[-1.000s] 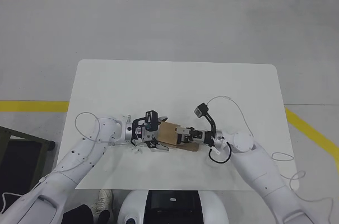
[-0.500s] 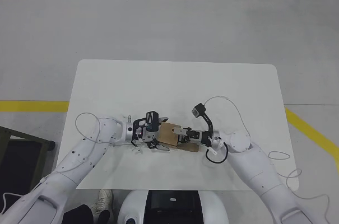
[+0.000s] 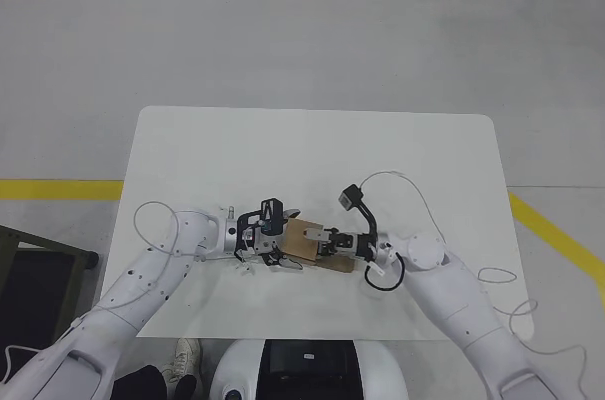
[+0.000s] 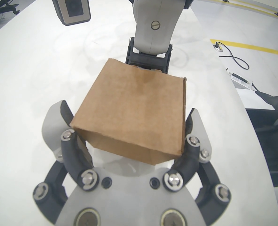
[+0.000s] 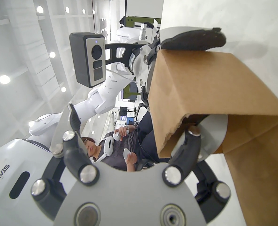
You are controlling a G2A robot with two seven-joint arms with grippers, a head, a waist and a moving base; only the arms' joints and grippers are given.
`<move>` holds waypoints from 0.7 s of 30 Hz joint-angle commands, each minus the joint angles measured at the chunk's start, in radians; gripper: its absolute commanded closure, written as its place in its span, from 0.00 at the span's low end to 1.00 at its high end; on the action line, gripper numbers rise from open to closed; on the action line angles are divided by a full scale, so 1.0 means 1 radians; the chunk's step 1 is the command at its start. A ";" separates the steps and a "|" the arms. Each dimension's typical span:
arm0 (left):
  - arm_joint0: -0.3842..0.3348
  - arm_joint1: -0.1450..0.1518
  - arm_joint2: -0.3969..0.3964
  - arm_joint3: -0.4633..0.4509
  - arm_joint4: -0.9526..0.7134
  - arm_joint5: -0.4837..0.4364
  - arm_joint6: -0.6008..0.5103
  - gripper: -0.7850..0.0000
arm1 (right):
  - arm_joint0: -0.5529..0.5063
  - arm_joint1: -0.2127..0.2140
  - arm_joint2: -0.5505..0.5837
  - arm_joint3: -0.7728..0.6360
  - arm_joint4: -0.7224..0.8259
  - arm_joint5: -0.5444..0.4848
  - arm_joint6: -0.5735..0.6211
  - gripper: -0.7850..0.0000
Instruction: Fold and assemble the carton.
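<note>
A brown carton (image 3: 304,238) rests on the white table near its middle, between my two grippers. In the left wrist view the carton (image 4: 134,109) is a folded box, and my left gripper (image 4: 128,118) is open around it, one pad on each side wall. My left gripper (image 3: 274,240) is at the carton's left end. My right gripper (image 3: 330,243) is at the right end, open. In the right wrist view one finger (image 5: 69,118) stands free in the air and the other (image 5: 193,139) is tucked under the carton's (image 5: 212,83) open end. A loose flap (image 5: 259,165) hangs there.
The table (image 3: 182,150) stretches bare behind and to both sides of the carton. Its front edge lies well below the grippers. A white cable (image 3: 422,195) loops from the right arm. Yellow floor tape (image 3: 42,188) runs beside the table.
My right arm has slid slightly left, pushing its gripper further into the carton's open end. The left gripper and the carton have stayed in place.
</note>
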 commanded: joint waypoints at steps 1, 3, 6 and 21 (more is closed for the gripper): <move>0.000 0.000 -0.001 0.000 0.000 -0.001 -0.001 0.00 | 0.001 0.000 0.001 -0.001 -0.007 0.011 0.000 0.00; 0.001 0.000 -0.002 -0.001 0.000 -0.001 -0.002 0.00 | 0.002 0.002 0.005 -0.002 -0.010 0.041 -0.002 0.00; 0.001 0.000 -0.003 -0.001 0.003 -0.001 -0.004 0.00 | -0.004 0.006 0.019 -0.018 -0.008 0.062 0.002 0.00; 0.004 0.004 -0.018 0.003 0.012 -0.002 -0.005 0.00 | -0.120 0.092 0.221 -0.328 -0.216 0.337 0.031 0.00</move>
